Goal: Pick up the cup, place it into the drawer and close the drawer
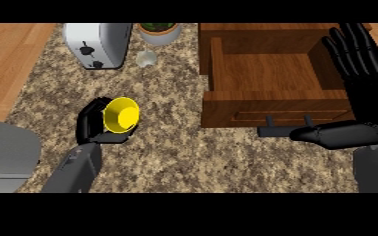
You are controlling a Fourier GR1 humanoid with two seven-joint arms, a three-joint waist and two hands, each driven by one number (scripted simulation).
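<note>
- Black fingers curl round the yellow cup — the left hand has it, mouth facing up, over the speckled counter.
- Right hand stands open, fingers straight up beside the drawer's right wall (resting, holding nothing).
- The wooden drawer sits pulled open, well apart from the cup — ready to receive it.
- Toaster and plant pot stand behind, out of the path.
</note>
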